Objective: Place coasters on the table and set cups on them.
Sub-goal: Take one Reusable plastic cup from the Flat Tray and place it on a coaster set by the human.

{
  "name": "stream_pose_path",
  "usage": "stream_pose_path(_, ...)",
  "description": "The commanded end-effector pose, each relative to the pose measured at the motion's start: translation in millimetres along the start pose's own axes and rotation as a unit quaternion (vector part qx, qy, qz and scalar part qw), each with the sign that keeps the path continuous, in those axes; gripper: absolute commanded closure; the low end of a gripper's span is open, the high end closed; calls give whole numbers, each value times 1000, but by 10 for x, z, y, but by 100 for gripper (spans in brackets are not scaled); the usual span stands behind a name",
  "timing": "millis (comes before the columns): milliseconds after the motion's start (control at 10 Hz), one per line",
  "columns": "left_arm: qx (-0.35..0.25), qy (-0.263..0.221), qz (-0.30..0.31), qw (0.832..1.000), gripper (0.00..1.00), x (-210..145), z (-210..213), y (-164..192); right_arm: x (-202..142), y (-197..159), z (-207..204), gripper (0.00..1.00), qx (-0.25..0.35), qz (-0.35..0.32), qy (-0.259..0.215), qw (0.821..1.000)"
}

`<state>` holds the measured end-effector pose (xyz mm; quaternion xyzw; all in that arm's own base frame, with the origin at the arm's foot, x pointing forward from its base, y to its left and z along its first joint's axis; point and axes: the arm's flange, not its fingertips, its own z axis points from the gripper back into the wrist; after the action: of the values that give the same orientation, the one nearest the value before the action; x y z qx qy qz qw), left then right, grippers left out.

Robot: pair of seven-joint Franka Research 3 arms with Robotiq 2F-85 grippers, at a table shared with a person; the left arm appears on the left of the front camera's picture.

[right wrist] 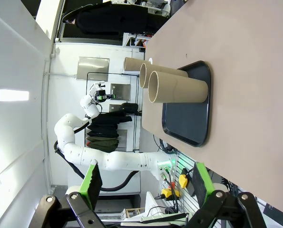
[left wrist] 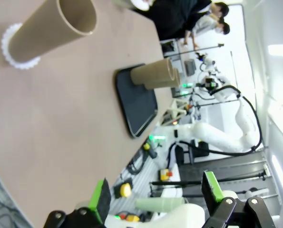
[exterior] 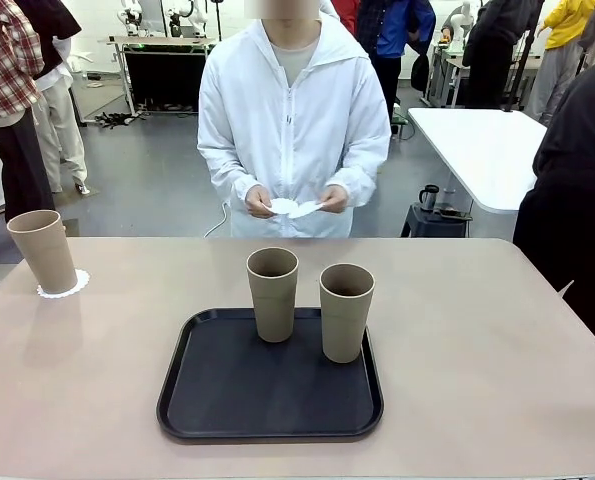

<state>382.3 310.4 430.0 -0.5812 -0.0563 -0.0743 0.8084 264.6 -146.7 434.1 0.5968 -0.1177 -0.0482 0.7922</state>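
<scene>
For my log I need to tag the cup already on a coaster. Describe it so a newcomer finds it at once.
Start from the beige table with the black tray near its middle. Off the tray, near the table's far left corner, stands one tan cup. Unlike the two cups on the tray, it sits on a white lacy coaster.

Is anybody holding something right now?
The person's hands hold the coasters by their outer edges. The left gripper and the right gripper are open, holding nothing.
</scene>
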Motion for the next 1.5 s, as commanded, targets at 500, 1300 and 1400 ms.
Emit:
stream_pose_path(500, 0, -4, 5, 1000, 0, 9, 5, -17, 19, 4, -4, 0, 10, 5, -2, 1000)
stream_pose_path(1300, 0, -4, 5, 1000, 0, 9, 5, -17, 19, 4, -4, 0, 10, 5, -2, 1000)
stream_pose_path(1400, 0, -4, 5, 1000, 0, 9, 5, -17, 19, 4, -4, 0, 10, 5, -2, 1000)
